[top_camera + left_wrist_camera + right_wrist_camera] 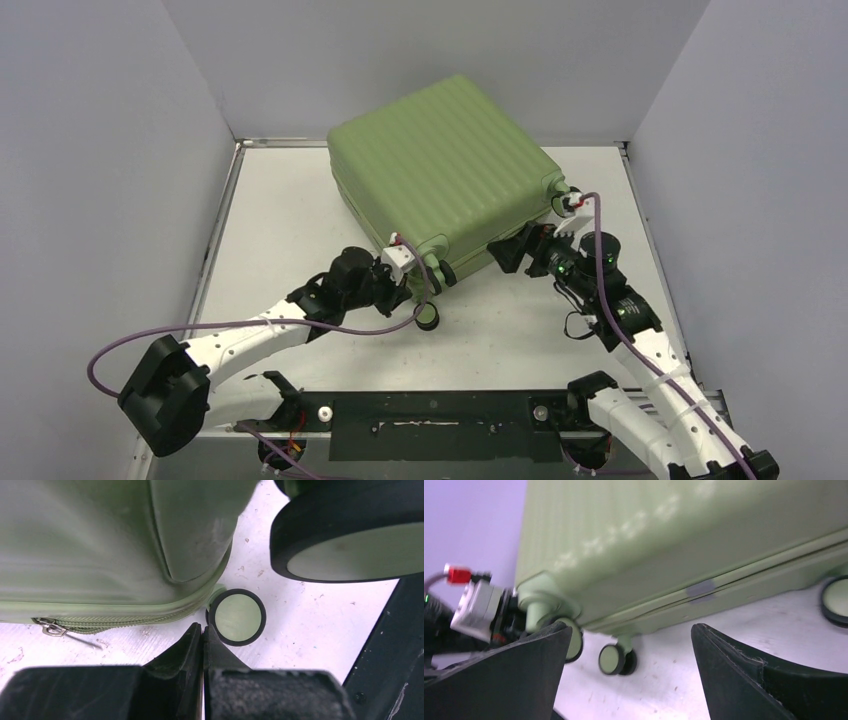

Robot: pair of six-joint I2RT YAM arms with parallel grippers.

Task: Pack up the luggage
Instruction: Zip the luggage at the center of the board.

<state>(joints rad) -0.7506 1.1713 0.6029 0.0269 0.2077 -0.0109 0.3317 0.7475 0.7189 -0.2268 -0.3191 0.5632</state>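
The luggage (pixel 440 165) is a light-green ribbed hard-shell suitcase lying closed on the white table, wheels toward me. Its lining is hidden. My left gripper (pixel 408 285) is at its near-left corner, shut and empty. In the left wrist view its tips (pixel 202 628) sit just before a small black wheel with a green hub (pixel 236 616), with the zipper seam and a metal zipper pull (pixel 48 627) to the left. My right gripper (pixel 506 252) is open and empty, facing the suitcase's wheel side. In the right wrist view it (pixel 631 630) frames the shell seam (pixel 704 587) and a wheel (pixel 616 659).
Grey walls close in the table (pixel 300 200) on the left, back and right. A black base rail (pixel 430 420) runs along the near edge. Purple cables trail from both wrists. A wheel (pixel 428 318) rests on the table by the left gripper.
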